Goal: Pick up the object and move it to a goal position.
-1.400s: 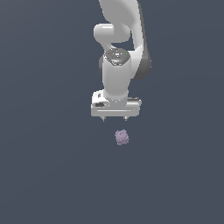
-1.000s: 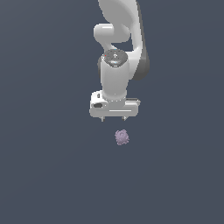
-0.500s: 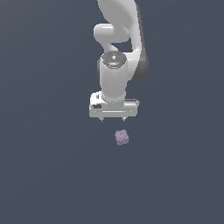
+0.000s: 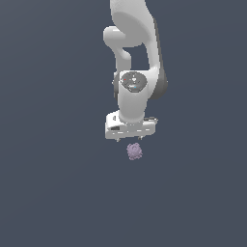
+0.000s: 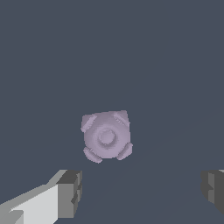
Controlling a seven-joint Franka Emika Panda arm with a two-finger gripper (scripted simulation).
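Observation:
The object [image 4: 134, 151] is a small pale purple knobbly lump resting on the dark grey surface. In the exterior view the white gripper [image 4: 131, 139] hangs just above and behind it, pointing down, with only short fingertips showing under its palm. In the wrist view the object [image 5: 106, 136] lies ahead of the gripper [image 5: 141, 190]. The two grey fingertips [image 5: 70, 192] stand far apart and nothing is between them. The gripper is open and does not touch the object.
A flat, uniform dark grey surface [image 4: 53, 193] fills both views. The white arm [image 4: 137, 53] rises from the gripper toward the upper edge of the exterior view. No other objects, containers or edges show.
The gripper has come down and slightly toward the exterior view's right, closing most of the gap to the object. The object has not moved. The fingers stay apart.

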